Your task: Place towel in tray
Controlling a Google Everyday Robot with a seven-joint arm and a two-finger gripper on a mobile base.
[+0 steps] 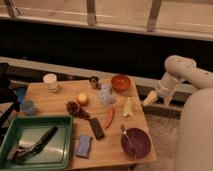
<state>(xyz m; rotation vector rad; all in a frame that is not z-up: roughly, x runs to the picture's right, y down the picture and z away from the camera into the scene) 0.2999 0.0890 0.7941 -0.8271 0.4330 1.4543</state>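
A crumpled light-blue towel (106, 94) lies on the wooden table (60, 92), just left of an orange bowl (120, 82). The green tray (62, 142) sits at the table's front left corner and holds dark utensils (34, 145). My gripper (158, 100) hangs off the table's right edge on the white arm (180, 70). It is open and empty, well to the right of the towel and far from the tray.
Between towel and tray lie a yellow round fruit (82, 98), a dark cluster (75, 108), a black bar (96, 128) and a blue sponge (83, 146). A red chili (109, 117), a pale banana (128, 107), a purple bowl (135, 141), a white cup (50, 81) and a blue cup (27, 106) also stand here.
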